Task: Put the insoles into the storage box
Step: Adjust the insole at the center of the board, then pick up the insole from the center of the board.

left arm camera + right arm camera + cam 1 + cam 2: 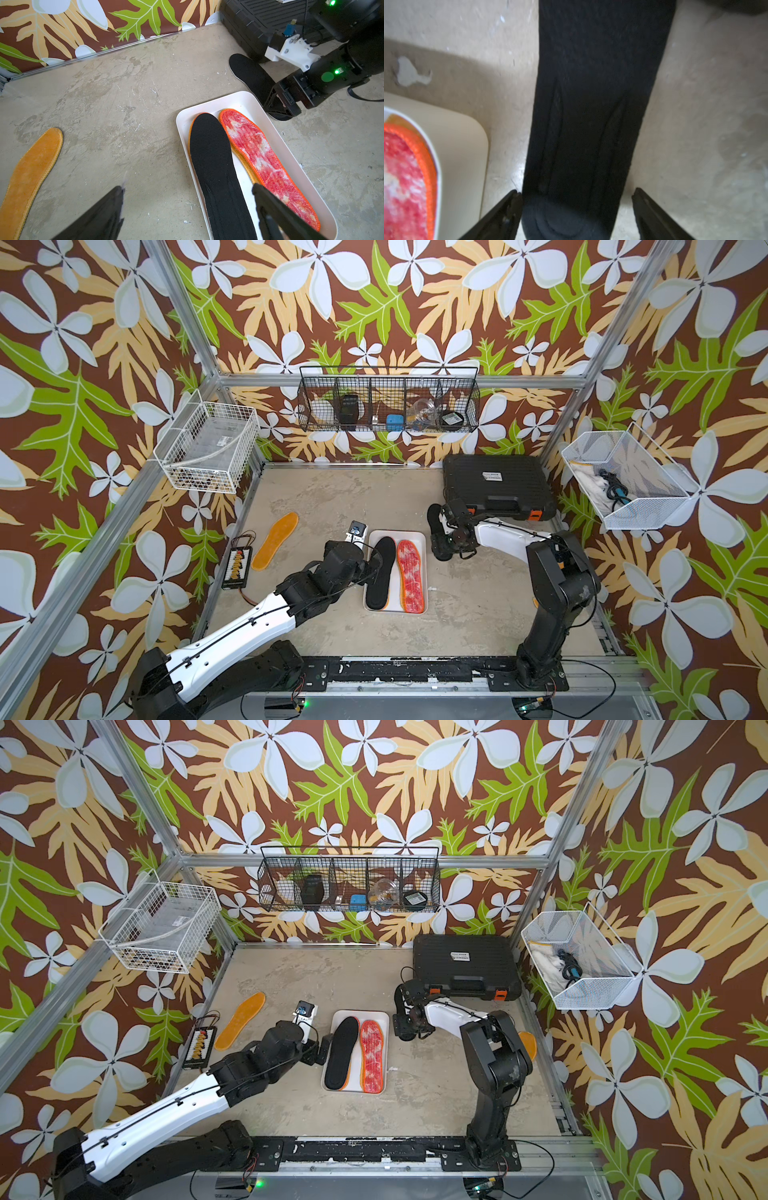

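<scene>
The white storage box (419, 536) lies mid-table and holds a black insole (381, 572) and a red-white insole (410, 577), with orange ones showing beneath them (246, 168). My left gripper (373, 568) hangs open at the box's left side, one finger over the box and one over the table (188, 191). A second black insole (433, 516) lies flat on the table right of the box. My right gripper (576, 192) stands open astride its heel (591, 104): one finger touches its edge, the other is apart. An orange insole (276, 539) lies on the left of the table.
A black case with orange latches (496, 485) fills the back right corner. A small black device with wires (237, 568) sits at the left edge. The edge of another orange insole (528, 1046) peeks out behind the right arm. Wire baskets (205, 448) hang on the walls.
</scene>
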Controlling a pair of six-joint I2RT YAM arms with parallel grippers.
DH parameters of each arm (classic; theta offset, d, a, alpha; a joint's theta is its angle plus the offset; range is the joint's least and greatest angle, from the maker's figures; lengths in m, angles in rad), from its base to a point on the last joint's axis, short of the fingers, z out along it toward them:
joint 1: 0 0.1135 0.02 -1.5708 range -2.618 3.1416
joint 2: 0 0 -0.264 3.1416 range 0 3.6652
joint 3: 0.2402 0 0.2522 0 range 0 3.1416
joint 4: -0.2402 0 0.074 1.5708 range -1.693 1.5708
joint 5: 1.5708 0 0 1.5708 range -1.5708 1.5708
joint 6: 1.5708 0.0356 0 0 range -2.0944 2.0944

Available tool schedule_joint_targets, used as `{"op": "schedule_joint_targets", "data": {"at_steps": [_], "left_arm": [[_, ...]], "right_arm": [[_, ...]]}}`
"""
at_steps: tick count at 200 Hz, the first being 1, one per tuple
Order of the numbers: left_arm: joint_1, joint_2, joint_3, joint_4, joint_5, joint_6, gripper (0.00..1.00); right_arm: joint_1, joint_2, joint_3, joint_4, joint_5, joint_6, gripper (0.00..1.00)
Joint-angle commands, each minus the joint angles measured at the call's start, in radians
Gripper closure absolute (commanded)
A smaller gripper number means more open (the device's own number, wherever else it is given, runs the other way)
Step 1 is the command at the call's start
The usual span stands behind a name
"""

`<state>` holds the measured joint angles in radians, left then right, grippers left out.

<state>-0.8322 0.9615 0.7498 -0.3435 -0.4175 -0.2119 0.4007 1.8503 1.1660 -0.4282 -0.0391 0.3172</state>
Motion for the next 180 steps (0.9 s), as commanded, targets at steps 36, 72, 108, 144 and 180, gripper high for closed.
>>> {"op": "schedule_joint_targets", "data": {"at_steps": [36, 72, 108, 144, 180], "left_arm": [[-0.001, -0.003, 0.002, -0.016, -0.03, -0.01, 0.0], [0.0, -0.001, 0.003, -0.015, -0.017, -0.008, 0.0], [-0.001, -0.001, 0.006, -0.011, 0.034, -0.006, 0.0], [-0.001, -0.019, 0.002, 0.003, 0.073, 0.002, 0.0], [-0.001, -0.023, 0.0, 0.007, 0.079, 0.003, 0.0]], "right_arm": [[0.014, -0.013, 0.108, -0.072, 0.077, 0.042, 0.1], [0.013, 0.058, 0.177, -0.094, 0.142, 0.037, 0.08], [0.016, 0.141, 0.246, -0.1, 0.161, 0.04, 0.07], [0.014, 0.199, 0.295, -0.099, 0.172, 0.043, 0.06], [0.014, 0.264, 0.327, -0.103, 0.185, 0.05, 0.03]]}}
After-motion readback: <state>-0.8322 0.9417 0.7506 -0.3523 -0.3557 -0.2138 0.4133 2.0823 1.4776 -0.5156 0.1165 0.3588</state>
